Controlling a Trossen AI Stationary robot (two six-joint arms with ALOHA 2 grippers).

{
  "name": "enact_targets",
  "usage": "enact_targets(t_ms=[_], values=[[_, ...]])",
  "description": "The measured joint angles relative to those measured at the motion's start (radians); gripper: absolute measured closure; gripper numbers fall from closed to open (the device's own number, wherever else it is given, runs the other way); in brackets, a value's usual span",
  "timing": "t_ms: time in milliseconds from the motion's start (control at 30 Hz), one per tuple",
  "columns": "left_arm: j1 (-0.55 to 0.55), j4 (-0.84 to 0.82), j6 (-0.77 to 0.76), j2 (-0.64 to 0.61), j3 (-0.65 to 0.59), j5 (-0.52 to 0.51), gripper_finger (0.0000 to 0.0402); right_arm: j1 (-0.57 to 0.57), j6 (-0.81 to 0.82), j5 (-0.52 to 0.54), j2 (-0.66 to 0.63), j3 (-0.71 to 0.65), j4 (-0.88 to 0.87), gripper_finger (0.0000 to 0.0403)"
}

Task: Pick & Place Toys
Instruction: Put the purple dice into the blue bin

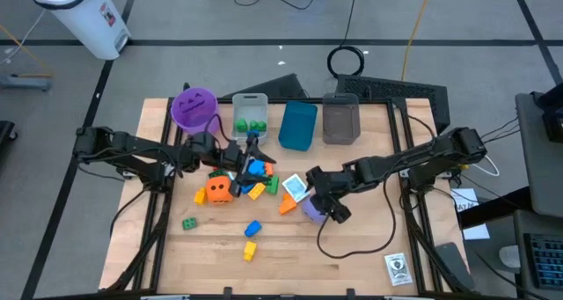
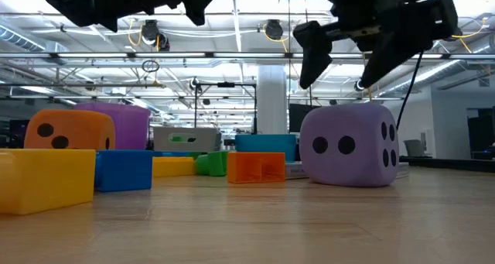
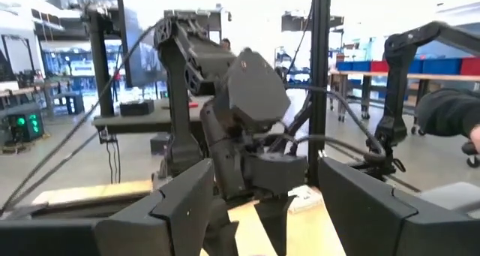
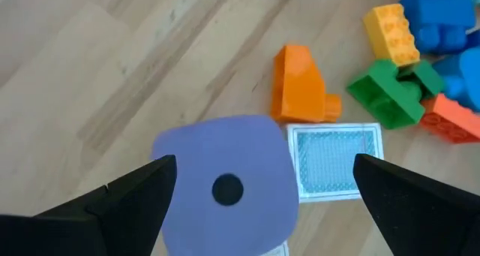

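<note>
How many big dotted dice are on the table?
2. The orange die sits at the left edge of the brick pile. The purple die sits right of the pile, under the open right gripper. The pile might hide more.

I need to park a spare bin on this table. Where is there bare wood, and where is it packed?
Bare wood: the near right corner up to the white printed card, and the near left corner beside the lone green plastic brick. Packed: the mixed brick pile at centre, and the far edge's purple cup and three bins.
</note>
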Motion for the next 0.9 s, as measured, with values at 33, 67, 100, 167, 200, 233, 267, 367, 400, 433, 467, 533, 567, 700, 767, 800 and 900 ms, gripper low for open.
enact_targets(t_ms=[33, 67, 100, 167, 200, 233, 267, 367, 400, 433, 467, 533, 567, 700, 767, 800, 900], values=[[0.0, -0.008, 0.001, 0.0, 0.0, 0.0, 0.0158, 0.0, 0.016, 0.003, 0.001, -0.005, 0.008, 0.0006], [0.0, -0.012, 0.001, 0.0, 0.0, 0.0, 0.0158, 0.0, 0.029, 0.004, 0.001, -0.01, 0.007, 0.0006], [0.0, -0.013, -0.001, 0.0, 0.0, 0.0, 0.0158, 0.0, 0.044, 0.004, 0.001, -0.015, 0.001, 0.0006], [0.0, -0.02, -0.002, 0.0, 0.0, 0.0, 0.0158, 0.0, 0.102, 0.004, 0.001, -0.022, 0.003, 0.0005], [0.0, -0.025, -0.002, 0.0, 0.0, 0.0, 0.0158, 0.0, 0.129, 0.004, 0.001, -0.024, 0.002, 0.0005], [0.0, -0.029, -0.002, 0.0, 0.0, 0.0, 0.0158, 0.0, 0.147, 0.003, 0.001, -0.024, 0.0, 0.0005], [0.0, -0.03, -0.003, 0.0, 0.0, 0.0, 0.0158, 0.0, 0.152, 0.003, 0.001, -0.024, 0.002, 0.0006], [-0.002, -0.029, -0.01, 0.0, 0.0, 0.0, 0.0158, 0.0, 0.14, 0.003, 0.001, -0.024, 0.001, 0.0006], [-0.004, -0.031, -0.014, 0.0, 0.0, 0.0, 0.0158, 0.0, 0.129, 0.003, 0.001, -0.024, 0.001, 0.0006], [-0.005, -0.031, -0.014, 0.0, 0.0, 0.0, 0.0158, 0.0, 0.118, 0.003, 0.001, -0.024, 0.002, 0.0005], [-0.005, -0.031, -0.013, 0.0, 0.0, 0.0, 0.0158, 0.0, 0.108, 0.003, 0.001, -0.024, 0.001, 0.0005], [-0.005, -0.032, -0.013, 0.0, 0.0, 0.0, 0.0158, 0.016, 0.102, 0.008, 0.001, -0.024, 0.0, 0.0005], [-0.005, -0.037, -0.013, 0.0, 0.0, 0.0, 0.0158, 0.029, 0.101, 0.013, 0.001, -0.024, -0.003, 0.0006], [-0.005, -0.047, -0.012, 0.0, 0.0, -0.009, 0.0158, 0.119, 0.086, 0.153, 0.001, -0.024, -0.042, 0.0008], [-0.005, -0.05, -0.01, 0.0, 0.0, -0.009, 0.0158, 0.17, 0.072, 0.254, 0.001, -0.025, -0.065, 0.0008], [-0.005, -0.05, -0.01, 0.0, 0.0, -0.009, 0.0158, 0.193, 0.071, 0.298, 0.001, -0.025, -0.071, 0.0008], [-0.005, -0.05, -0.01, 0.0, 0.0, -0.009, 0.0158, 0.253, 0.088, 0.409, 0.001, -0.025, -0.068, 0.0008]])
